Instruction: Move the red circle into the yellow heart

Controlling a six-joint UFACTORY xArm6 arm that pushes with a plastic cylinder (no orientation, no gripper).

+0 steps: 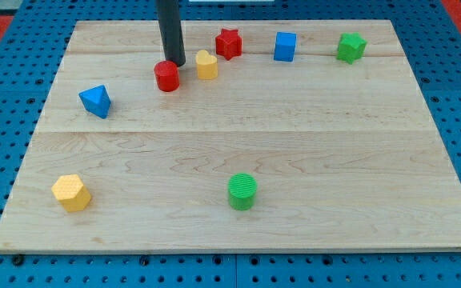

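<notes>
The red circle (166, 76) is a short red cylinder near the board's top, left of centre. The yellow heart (206, 65) stands just to its right, a small gap apart. My tip (174, 63) is the lower end of a dark upright rod; it sits just behind the red circle's upper right edge, between the circle and the heart, touching or nearly touching the circle.
A red star (229, 43) stands to the upper right of the heart. A blue cube (285, 46) and a green star-like block (350, 47) lie further right. A blue triangle-like block (95, 101) is at the left, a yellow hexagon (71, 192) at bottom left, a green cylinder (242, 191) at bottom centre.
</notes>
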